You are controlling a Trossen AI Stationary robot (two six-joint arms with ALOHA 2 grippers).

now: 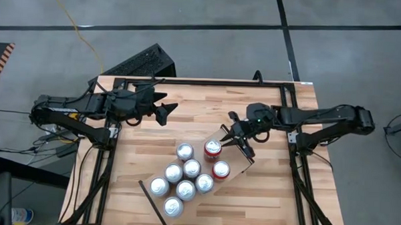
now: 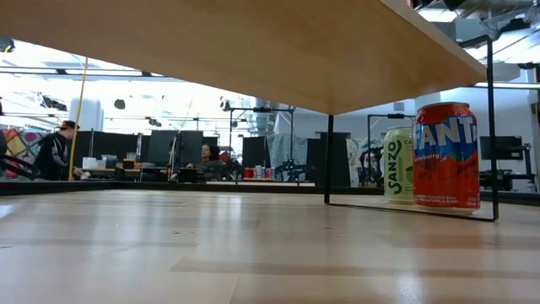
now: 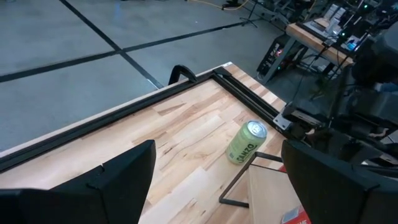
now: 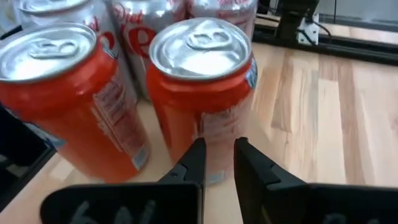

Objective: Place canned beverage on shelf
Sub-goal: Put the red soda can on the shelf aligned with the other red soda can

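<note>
Tabletop (image 1: 146, 134) | right gripper (image 4: 217, 163) nearly closed, empty, beside red can (image 4: 202, 87) | left gripper (image 1: 166, 106) open, idle

Two red cans (image 1: 213, 149) with silver tops stand among silver-topped cans (image 1: 182, 181) on the pale wood shelf (image 1: 233, 138). The desk (image 1: 146, 141) is striped light butcher-block. Black fingers (image 4: 196, 163) face a red-orange can.

floor (image 1: 211, 12): grey, crossed by dark lines | yellow cable (image 1: 80, 25) laid on it | desks (image 2: 126, 173) and monitors (image 2: 160, 145) seen behind | person (image 2: 55, 152) seated | bright overhead light
</note>
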